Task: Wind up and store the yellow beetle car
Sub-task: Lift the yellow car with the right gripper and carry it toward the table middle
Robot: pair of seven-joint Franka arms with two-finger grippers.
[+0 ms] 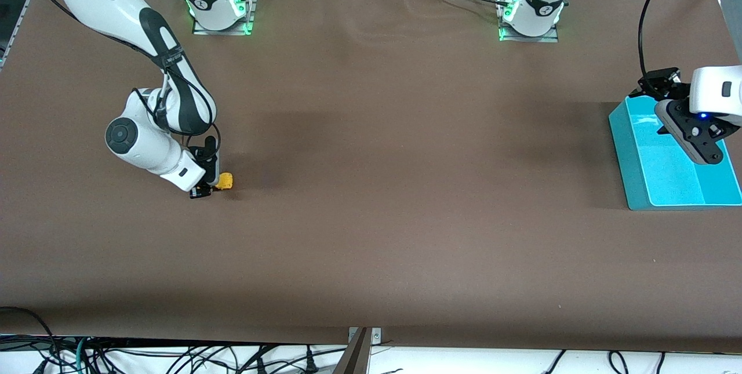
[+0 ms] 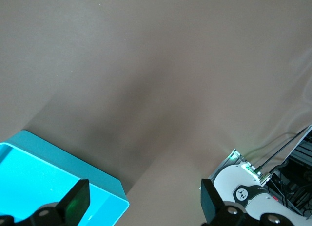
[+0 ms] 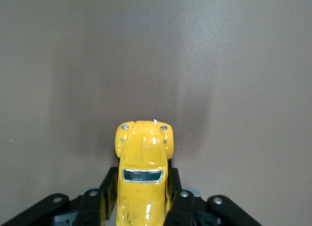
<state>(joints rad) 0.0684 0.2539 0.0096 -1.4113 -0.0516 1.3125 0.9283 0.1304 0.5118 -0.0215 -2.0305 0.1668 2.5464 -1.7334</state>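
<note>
The yellow beetle car [image 1: 225,181] is at the right arm's end of the table, low at the brown table top. My right gripper [image 1: 212,184] is shut on the yellow beetle car. In the right wrist view the car [image 3: 143,167] sits between the two black fingers [image 3: 108,193], its nose pointing away from the wrist. The turquoise bin [image 1: 643,156] stands at the left arm's end of the table. My left gripper [image 1: 704,145] waits open and empty over the bin. The left wrist view shows the bin's corner [image 2: 63,165] and the two spread fingertips [image 2: 75,201].
The brown table top [image 1: 377,188] stretches between the car and the bin. The two arm bases [image 1: 220,3] stand along the edge farthest from the front camera. Cables hang at the edge nearest to the front camera.
</note>
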